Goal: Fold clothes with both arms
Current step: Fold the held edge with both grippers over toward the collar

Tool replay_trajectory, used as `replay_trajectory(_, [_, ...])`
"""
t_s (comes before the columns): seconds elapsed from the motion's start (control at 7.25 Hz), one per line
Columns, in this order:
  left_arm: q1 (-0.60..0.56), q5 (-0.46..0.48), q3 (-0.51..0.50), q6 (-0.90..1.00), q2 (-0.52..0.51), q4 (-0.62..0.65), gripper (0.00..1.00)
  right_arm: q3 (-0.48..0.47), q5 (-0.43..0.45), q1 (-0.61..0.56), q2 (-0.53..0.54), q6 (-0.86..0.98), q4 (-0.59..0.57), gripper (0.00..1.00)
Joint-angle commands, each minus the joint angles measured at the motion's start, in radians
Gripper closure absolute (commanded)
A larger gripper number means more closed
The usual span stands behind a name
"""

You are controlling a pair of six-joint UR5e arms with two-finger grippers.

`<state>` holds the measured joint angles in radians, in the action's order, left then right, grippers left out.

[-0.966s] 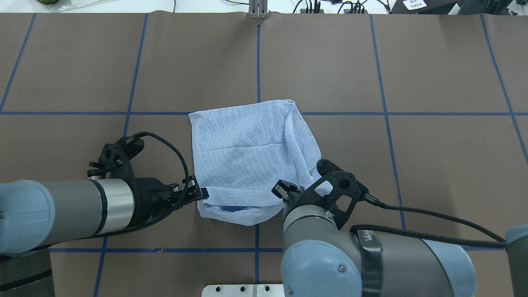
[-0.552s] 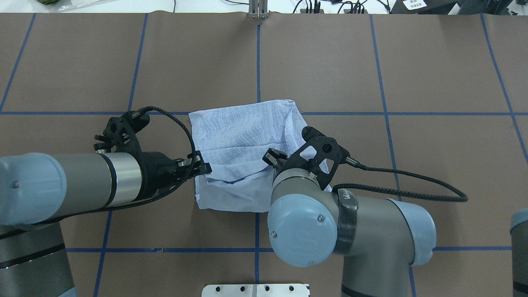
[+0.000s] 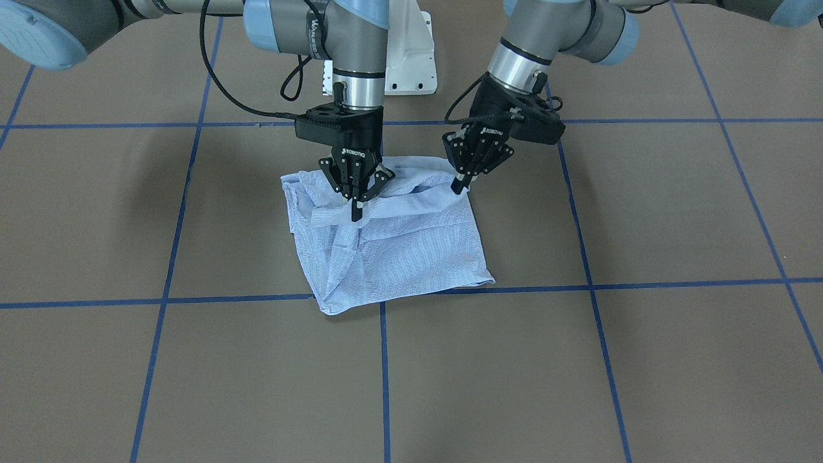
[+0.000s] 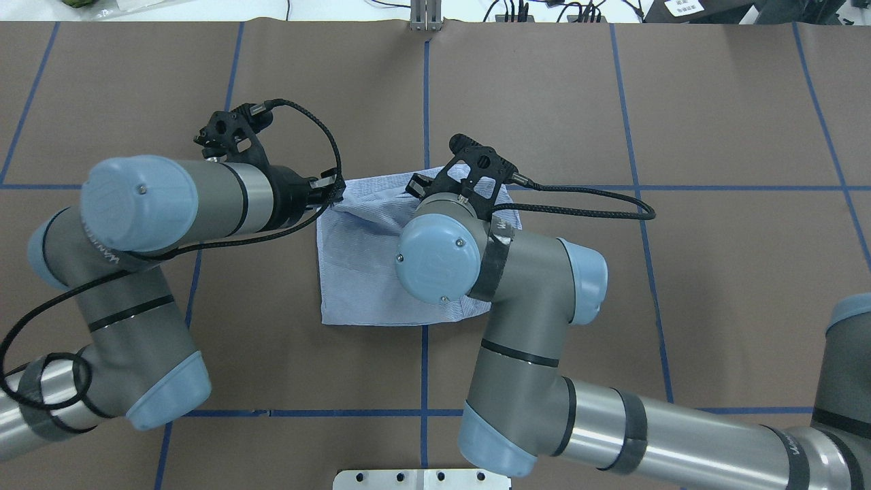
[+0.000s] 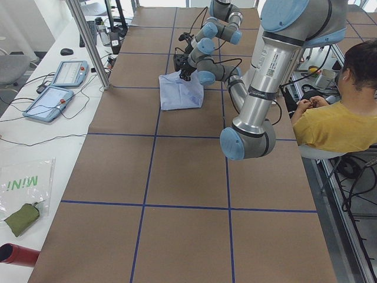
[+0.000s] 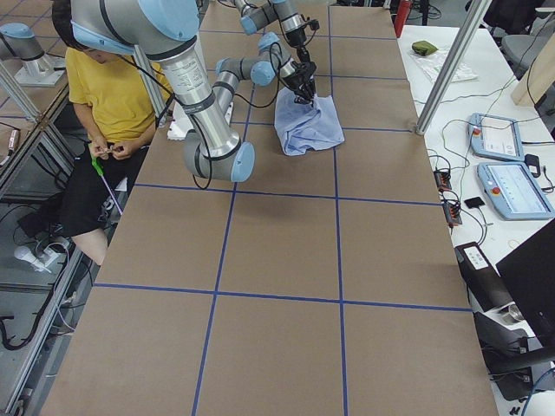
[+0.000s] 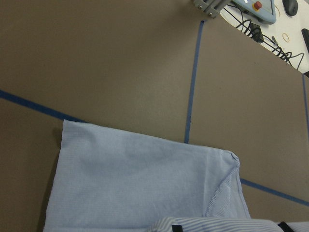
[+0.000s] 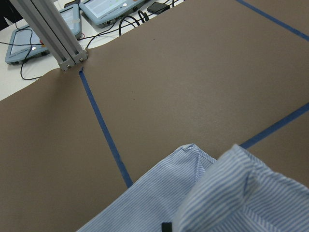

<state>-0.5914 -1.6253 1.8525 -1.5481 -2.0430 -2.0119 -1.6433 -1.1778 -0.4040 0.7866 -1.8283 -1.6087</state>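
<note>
The light blue striped shirt [image 3: 411, 251] lies folded in a rough square at the table's middle, also in the overhead view [image 4: 360, 279]. My left gripper [image 3: 458, 188] is shut on the shirt's lifted edge on its left side, seen in the overhead view [image 4: 335, 192] near the far left corner. My right gripper [image 3: 355, 214] is shut on the same lifted edge further right, and holds it well above the lower layer. In the overhead view my right wrist [image 4: 469, 173] hides that gripper. The raised flap hangs between both grippers over the shirt's far half.
Blue tape lines [image 4: 425, 102] grid the brown table. The white pedestal base [image 3: 411, 45] stands behind the shirt. An aluminium post [image 4: 425, 17] stands at the far edge. A seated operator in yellow [image 5: 336, 127] is beside the robot. Teach pendants [image 6: 512, 165] lie on the side bench.
Both grippers have moved away from the robot toward the far edge, carrying the shirt's near hem up and over the rest of the shirt. Both stay shut.
</note>
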Motion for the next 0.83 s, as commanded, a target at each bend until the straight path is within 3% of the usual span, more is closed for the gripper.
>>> replay_trajectory(0.0, [-0.036, 0.005, -0.168, 0.049, -0.055, -0.033, 1.00, 0.190, -0.019, -0.039, -0.059, 0.038, 0.120, 1.00])
replay_trajectory(0.41, [-0.035, 0.019, -0.336, 0.051, -0.063, -0.174, 1.00, 0.339, -0.028, -0.047, -0.090, 0.087, 0.216, 1.00])
replay_trajectory(0.55, [-0.033, 0.019, -0.358, 0.052, -0.065, -0.192, 1.00, 0.352, -0.039, -0.047, -0.090, 0.095, 0.222, 0.88])
replay_trajectory(0.69, [-0.036, 0.018, -0.357, 0.122, -0.062, -0.199, 0.67, 0.352, -0.054, -0.050, -0.095, 0.177, 0.223, 0.01])
